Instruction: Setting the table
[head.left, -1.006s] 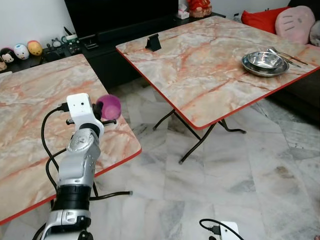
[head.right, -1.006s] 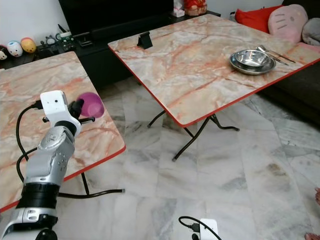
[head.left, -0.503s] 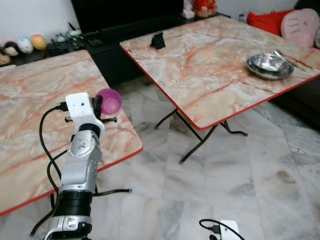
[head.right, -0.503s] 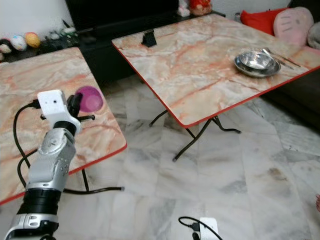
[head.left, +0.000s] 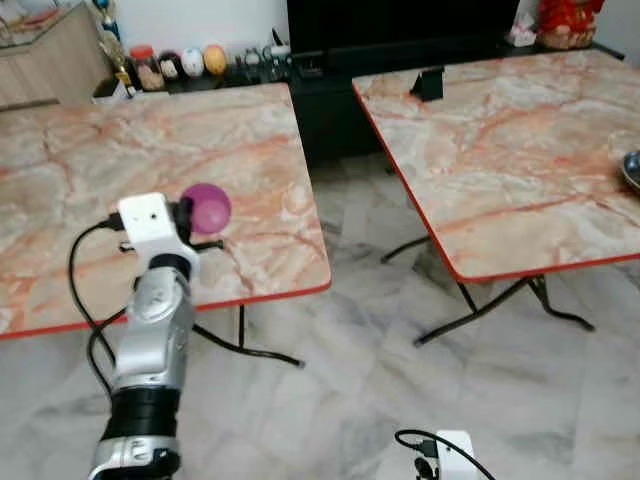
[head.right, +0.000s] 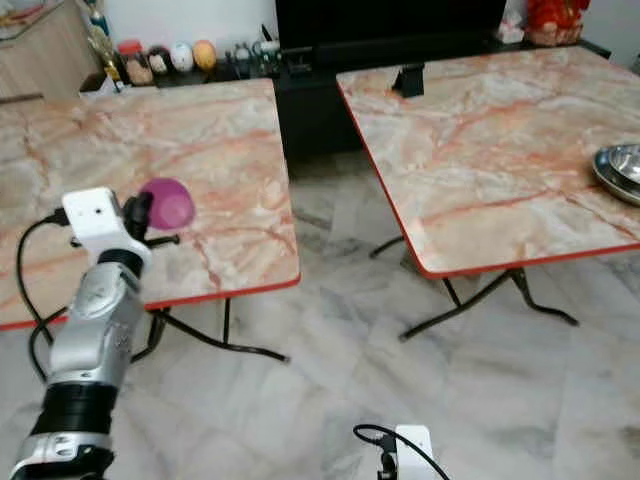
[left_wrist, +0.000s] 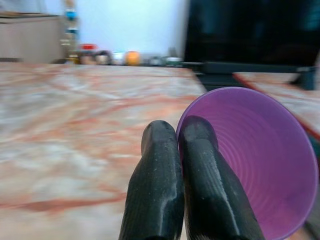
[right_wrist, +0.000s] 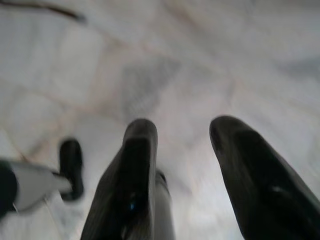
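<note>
Purple cup (head.left: 207, 207): rim pinched by left hand (left_wrist: 186, 145), held above the near worktop (head.left: 150, 150). Right hand (right_wrist: 192, 165): fingers spread, released, over floor.

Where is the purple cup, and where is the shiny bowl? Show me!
purple cup (left_wrist: 260, 165), left wrist view, on its ribbed inside wall.
shiny bowl (head.right: 622, 170), right eye view, on its rim at the picture's edge.

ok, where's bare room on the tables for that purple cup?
Near table: bare all around the left gripper holding the purple cup. Far table: bare between the black stand and the steel bowl. The shelf of ornaments is crowded.
</note>
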